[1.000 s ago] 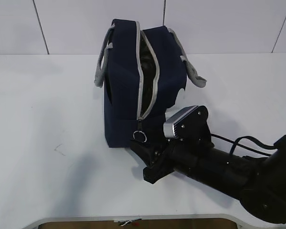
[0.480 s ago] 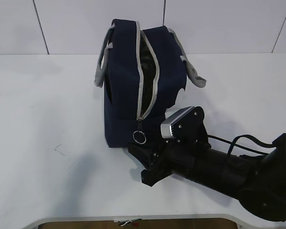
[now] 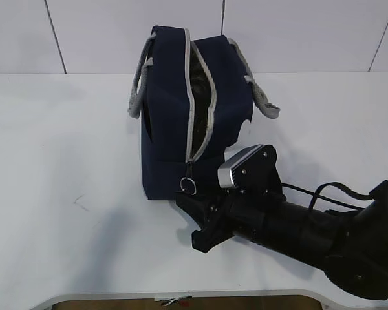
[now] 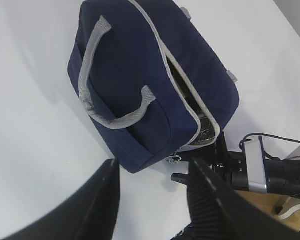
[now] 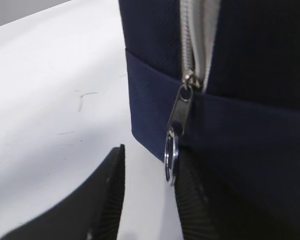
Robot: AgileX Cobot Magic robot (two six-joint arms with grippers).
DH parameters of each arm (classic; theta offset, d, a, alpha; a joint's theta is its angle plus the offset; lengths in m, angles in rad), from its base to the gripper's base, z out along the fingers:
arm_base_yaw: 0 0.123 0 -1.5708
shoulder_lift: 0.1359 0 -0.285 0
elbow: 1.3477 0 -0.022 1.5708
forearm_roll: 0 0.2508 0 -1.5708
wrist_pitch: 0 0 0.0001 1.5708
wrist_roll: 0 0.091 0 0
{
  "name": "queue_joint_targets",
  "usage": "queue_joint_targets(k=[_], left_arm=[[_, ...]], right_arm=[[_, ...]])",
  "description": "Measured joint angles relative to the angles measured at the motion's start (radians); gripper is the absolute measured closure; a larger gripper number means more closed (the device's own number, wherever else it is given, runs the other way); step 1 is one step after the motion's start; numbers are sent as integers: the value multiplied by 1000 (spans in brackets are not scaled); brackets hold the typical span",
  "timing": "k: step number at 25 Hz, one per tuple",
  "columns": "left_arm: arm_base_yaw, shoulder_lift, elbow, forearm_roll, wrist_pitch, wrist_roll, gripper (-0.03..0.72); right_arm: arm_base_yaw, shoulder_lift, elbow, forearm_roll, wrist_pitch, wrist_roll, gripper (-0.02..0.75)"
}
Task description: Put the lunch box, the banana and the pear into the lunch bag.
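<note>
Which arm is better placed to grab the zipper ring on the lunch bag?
Right. Its gripper is open with the zipper ring hanging between its fingers, low on the lunch bag. The left gripper hangs open above the bag, farther away.

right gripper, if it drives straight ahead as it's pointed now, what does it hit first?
Most likely the zipper's ring pull, which hangs between the open fingers of the right gripper, then the lower front wall of the lunch bag just behind. Depth is unclear.

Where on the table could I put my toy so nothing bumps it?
Bare white tabletop lies left of the boxy navy-blue fabric lunch bag, and more on the far right. It is crowded at the bag's front, where the right gripper sits by the ring pull.
</note>
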Motion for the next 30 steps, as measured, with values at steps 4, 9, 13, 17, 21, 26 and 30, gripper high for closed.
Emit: queue_joint_targets(k=[4, 9, 13, 17, 21, 26, 30], left_arm=[[0, 0, 0, 0, 0, 0, 365], [0, 0, 0, 0, 0, 0, 368], [0, 0, 0, 0, 0, 0, 370], [0, 0, 0, 0, 0, 0, 370], [0, 0, 0, 0, 0, 0, 375], [0, 0, 0, 0, 0, 0, 379], [0, 0, 0, 0, 0, 0, 384]], right_arm=[[0, 0, 0, 2, 6, 0, 484], [0, 0, 0, 24, 28, 0, 495], [0, 0, 0, 35, 28, 0, 496], [0, 0, 0, 37, 28, 0, 496], [0, 0, 0, 37, 28, 0, 498], [0, 0, 0, 39, 28, 0, 605], [0, 0, 0, 39, 28, 0, 668]])
